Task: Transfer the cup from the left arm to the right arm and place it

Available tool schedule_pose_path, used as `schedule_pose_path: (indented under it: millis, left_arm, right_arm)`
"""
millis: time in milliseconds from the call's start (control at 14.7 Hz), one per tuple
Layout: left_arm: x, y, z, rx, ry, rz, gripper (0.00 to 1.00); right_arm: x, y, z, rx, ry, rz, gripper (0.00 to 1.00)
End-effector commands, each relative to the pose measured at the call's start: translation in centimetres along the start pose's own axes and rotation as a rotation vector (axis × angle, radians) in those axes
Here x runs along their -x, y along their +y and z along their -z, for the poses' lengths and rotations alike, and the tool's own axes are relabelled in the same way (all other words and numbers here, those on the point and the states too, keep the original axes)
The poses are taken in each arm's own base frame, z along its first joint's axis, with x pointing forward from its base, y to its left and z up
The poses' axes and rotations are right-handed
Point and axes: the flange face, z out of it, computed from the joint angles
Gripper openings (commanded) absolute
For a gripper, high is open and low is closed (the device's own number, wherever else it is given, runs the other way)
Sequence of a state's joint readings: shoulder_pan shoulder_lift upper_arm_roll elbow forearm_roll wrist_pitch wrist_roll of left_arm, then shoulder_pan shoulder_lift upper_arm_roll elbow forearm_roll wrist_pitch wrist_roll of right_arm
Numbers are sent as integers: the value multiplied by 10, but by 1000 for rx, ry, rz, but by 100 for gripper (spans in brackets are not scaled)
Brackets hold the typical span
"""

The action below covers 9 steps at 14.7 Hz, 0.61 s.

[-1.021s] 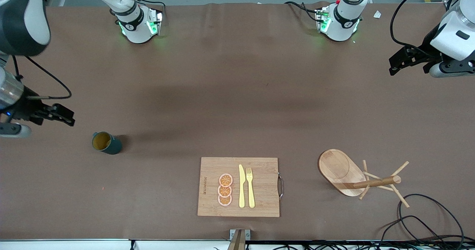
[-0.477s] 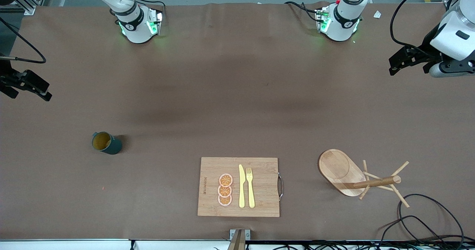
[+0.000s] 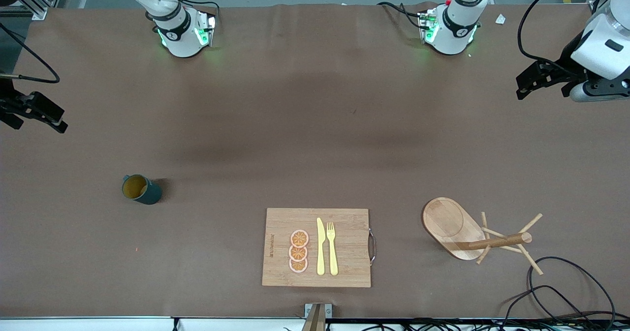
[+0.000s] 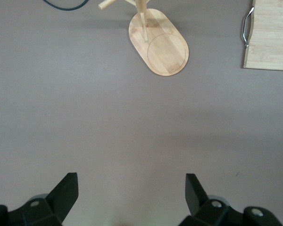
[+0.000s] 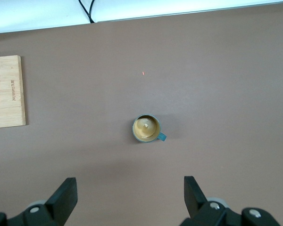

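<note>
The cup (image 3: pixel 141 189), a small dark teal mug with a tan-yellow inside, stands upright on the brown table toward the right arm's end. It also shows in the right wrist view (image 5: pixel 146 128), seen from above with its handle to one side. My right gripper (image 3: pixel 54 120) is open and empty, up in the air over the table's edge at that end, well apart from the cup; the right wrist view (image 5: pixel 130 194) shows its jaws wide apart. My left gripper (image 3: pixel 524 86) is open and empty, waiting over the table at the left arm's end, and it also shows in its wrist view (image 4: pixel 132 193).
A wooden cutting board (image 3: pixel 344 223) with three orange slices (image 3: pixel 298 251), a yellow knife (image 3: pixel 320 247) and fork (image 3: pixel 332 248) lies near the front camera. A wooden peg rack (image 3: pixel 467 232) lies beside it toward the left arm's end. Black cables (image 3: pixel 566 291) trail near it.
My right gripper rose and drew away from the cup toward the table's end a second ago, and has since held nearly still. The cup and left arm have not moved.
</note>
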State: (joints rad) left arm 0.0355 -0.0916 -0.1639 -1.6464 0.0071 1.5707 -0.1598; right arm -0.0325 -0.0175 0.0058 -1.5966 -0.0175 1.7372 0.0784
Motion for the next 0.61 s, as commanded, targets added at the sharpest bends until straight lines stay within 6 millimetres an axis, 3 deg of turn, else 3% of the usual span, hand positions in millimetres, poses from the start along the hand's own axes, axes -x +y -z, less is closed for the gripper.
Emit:
schedule_pose_path:
  millis: [0,545]
  left_arm:
    - [4,-2,16,5,23,-25,100]
    - [10,-3,24,-1,-8,-65,100]
  right_arm:
    - [8,-1,2,0,0,-15,100]
    - [9,-1,1,2,-12,-8,100]
